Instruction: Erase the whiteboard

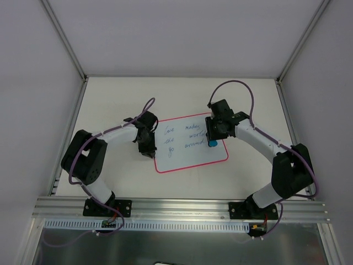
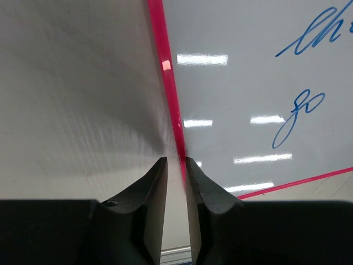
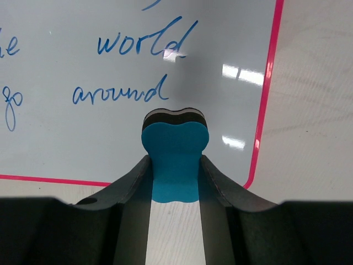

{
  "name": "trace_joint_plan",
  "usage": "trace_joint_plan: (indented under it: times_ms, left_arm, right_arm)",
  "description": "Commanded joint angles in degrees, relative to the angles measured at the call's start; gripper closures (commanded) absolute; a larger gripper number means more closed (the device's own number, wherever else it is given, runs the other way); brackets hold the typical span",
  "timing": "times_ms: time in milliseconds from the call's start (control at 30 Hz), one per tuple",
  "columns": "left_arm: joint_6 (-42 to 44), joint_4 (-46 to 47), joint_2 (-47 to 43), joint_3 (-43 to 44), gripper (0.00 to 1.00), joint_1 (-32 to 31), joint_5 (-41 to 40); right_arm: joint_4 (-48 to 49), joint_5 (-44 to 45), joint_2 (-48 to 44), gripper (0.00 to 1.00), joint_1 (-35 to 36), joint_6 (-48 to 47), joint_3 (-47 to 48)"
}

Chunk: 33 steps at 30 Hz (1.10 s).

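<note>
Whiteboard (image 1: 190, 143) lies between pincers: right pincer (image 3: 175, 160) grasps blue eraser (image 3: 175, 160); left pincer (image 2: 176, 165) nearly clenched at its rim.

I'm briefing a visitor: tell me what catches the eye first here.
The whiteboard with its pink rim and blue handwriting lies mid-table between the arms. The right pincer grips a blue eraser over the board's lower right corner, beside "around". The left pincer straddles the board's left rim, its jaws nearly closed.

The blue handwriting (image 1: 186, 138) is small but readable overhead; the whiteboard (image 2: 248, 99) runs off both wrist views.
</note>
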Motion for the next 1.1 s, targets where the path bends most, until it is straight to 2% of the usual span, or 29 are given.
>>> trace_joint_plan:
  times_ms: [0, 67, 100, 233, 433, 533, 667, 867, 1067]
  left_arm:
    - [-4.80, -0.83, -2.27, 0.00, 0.79, 0.17, -3.15]
    - [-4.36, -0.92, -2.80, 0.96, 0.75, 0.26, -4.39]
    - [-4.01, -0.92, -2.80, 1.40, 0.68, 0.43, -4.75]
    - [-3.13, -0.83, -1.05, 4.39, 0.59, 1.66, -5.36]
    - [0.47, -0.48, 4.40, 10.71, 0.60, 4.38, -5.01]
    - [1.62, -0.39, 7.21, 12.65, 0.64, 5.35, -4.31]
    - [2.32, -0.04, 10.02, 13.01, 0.76, 5.53, -3.96]
    - [1.97, 0.84, 11.35, 11.43, 0.86, 5.70, -2.99]
    - [1.79, 1.72, 11.70, 9.58, 1.00, 5.70, -1.85]
  right_arm:
    - [1.23, 2.44, 0.12, 0.81, 1.09, 1.29, 0.15]
    - [1.32, 2.96, 0.65, 0.80, 1.18, 1.55, 0.41]
    - [1.23, 3.14, 0.83, 0.81, 1.18, 1.55, 0.50]
    - [1.23, 4.81, 2.14, 0.81, 1.53, 1.90, 1.64]
    - [1.32, 6.56, 4.78, 0.81, 2.50, 1.29, 3.93]
    - [1.23, 7.71, 6.36, 0.81, 2.94, 1.29, 4.98]
    - [1.23, 8.59, 9.17, 0.82, 3.37, 1.81, 6.39]
    - [1.06, 10.79, 13.12, 0.85, 3.99, 2.25, 7.44]
    - [0.62, 11.05, 16.55, 0.88, 4.52, 3.13, 9.02]
